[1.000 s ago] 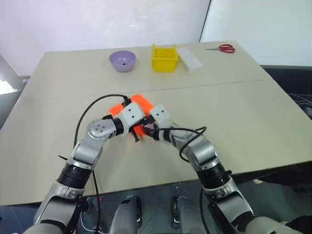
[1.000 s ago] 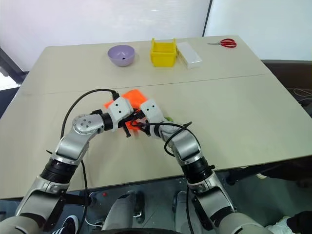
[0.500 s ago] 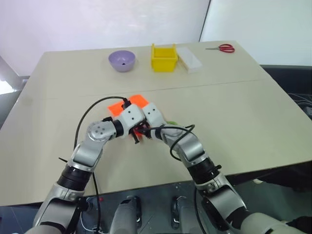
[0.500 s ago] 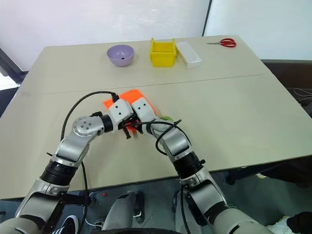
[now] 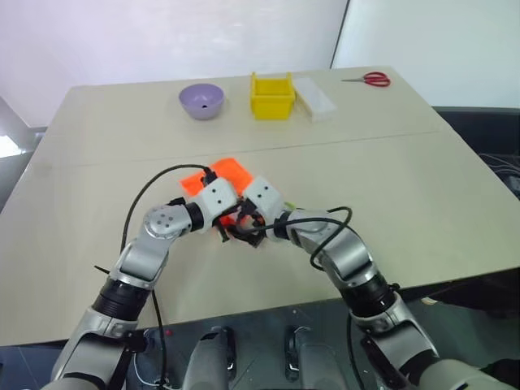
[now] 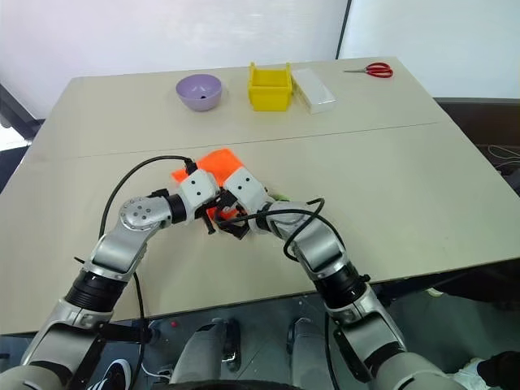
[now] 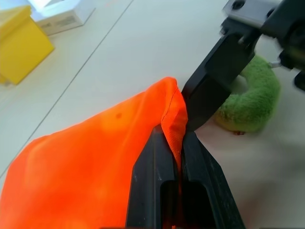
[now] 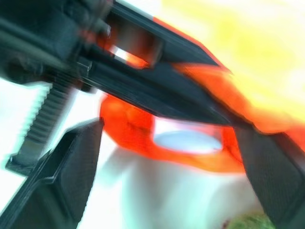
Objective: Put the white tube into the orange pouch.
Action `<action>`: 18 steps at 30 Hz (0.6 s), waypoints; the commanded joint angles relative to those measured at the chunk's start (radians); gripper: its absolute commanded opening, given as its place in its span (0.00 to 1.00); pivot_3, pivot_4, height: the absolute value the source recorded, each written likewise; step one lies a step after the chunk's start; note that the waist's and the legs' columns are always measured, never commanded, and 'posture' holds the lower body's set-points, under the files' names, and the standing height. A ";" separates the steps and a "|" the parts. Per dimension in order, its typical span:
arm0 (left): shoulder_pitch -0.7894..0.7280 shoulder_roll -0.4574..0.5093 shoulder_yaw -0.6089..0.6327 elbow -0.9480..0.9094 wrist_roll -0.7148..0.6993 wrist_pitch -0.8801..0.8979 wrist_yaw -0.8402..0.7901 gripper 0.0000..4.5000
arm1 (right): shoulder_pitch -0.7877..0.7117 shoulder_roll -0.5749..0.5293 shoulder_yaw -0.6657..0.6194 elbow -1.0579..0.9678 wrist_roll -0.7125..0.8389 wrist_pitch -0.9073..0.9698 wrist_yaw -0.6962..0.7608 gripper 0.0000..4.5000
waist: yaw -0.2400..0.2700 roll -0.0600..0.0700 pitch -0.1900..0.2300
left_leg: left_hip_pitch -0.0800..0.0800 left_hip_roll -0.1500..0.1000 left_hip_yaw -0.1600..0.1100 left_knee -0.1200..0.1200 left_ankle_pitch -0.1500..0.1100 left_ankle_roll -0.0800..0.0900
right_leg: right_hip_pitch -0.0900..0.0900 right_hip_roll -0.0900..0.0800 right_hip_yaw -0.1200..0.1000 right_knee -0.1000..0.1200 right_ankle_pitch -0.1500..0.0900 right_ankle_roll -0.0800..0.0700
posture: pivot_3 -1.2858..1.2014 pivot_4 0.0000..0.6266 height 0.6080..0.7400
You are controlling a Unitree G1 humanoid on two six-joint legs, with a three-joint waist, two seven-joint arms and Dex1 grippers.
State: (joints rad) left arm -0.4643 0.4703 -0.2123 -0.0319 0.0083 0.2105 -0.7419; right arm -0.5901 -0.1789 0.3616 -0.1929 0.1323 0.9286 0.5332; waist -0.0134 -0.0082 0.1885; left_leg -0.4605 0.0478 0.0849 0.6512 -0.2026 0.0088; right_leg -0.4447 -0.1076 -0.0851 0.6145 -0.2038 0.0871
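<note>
Left wrist view has the left end effector (image 7: 177,143) clenched on a fold of the pouch's (image 7: 95,167) rim, a green ring (image 7: 250,100) just beside it at 2 o'clock. Right end effector (image 8: 167,157) stands released, fingers wide, at the pouch mouth, where a pale shape, perhaps the tube (image 8: 188,140), shows. No writing is readable; the tabletop (image 5: 422,187) lies open toward 3 o'clock, with bowl (image 5: 201,101), bin (image 5: 273,96), box (image 5: 314,98) and scissors (image 5: 368,79) along the 12 o'clock edge.

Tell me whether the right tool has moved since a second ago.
Yes. The right tool has backed off slightly from the orange pouch, toward the table's near edge, and its jaws have spread open.
</note>
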 commanded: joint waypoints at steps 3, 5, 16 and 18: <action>-0.003 0.003 0.007 0.007 0.003 -0.038 0.000 0.00 | 0.023 -0.069 0.003 -0.125 0.025 -0.007 0.042 0.99 | 0.001 0.000 0.000 | 0.000 0.000 0.000 0.000 0.000 0.000 | 0.000 0.000 0.000 0.000 0.000 0.000 | 0.52 0.24 1.00; 0.002 0.006 0.006 0.007 0.002 -0.051 -0.006 0.00 | 0.037 -0.108 -0.018 -0.169 0.042 -0.007 0.063 0.99 | 0.002 0.000 0.000 | 0.000 0.000 -0.001 0.000 0.000 0.000 | 0.000 -0.001 0.000 -0.001 0.000 0.000 | 0.52 0.24 1.00; 0.071 0.088 0.025 0.001 -0.042 -0.150 -0.110 0.00 | 0.138 -0.368 -0.207 -0.272 0.173 -0.120 0.238 0.99 | 0.003 0.000 0.000 | 0.000 0.000 -0.001 -0.001 -0.001 -0.001 | 0.000 -0.002 0.000 -0.002 0.000 0.000 | 0.52 0.24 1.00; 0.075 0.091 0.017 0.006 -0.035 -0.166 -0.115 0.00 | 0.147 -0.404 -0.199 -0.202 0.111 -0.198 0.208 0.99 | 0.003 0.000 0.000 | 0.000 0.000 0.000 -0.001 -0.002 -0.003 | 0.000 -0.003 0.000 -0.003 0.000 -0.001 | 0.52 0.24 1.00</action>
State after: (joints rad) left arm -0.3907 0.5597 -0.1917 -0.0146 -0.0303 0.0740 -0.8477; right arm -0.4448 -0.5681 0.1785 -0.4272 0.2929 0.8051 0.7618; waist -0.0100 -0.0083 0.1886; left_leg -0.4602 0.0476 0.0850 0.6502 -0.2044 0.0057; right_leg -0.4445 -0.1109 -0.0851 0.6115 -0.2034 0.0857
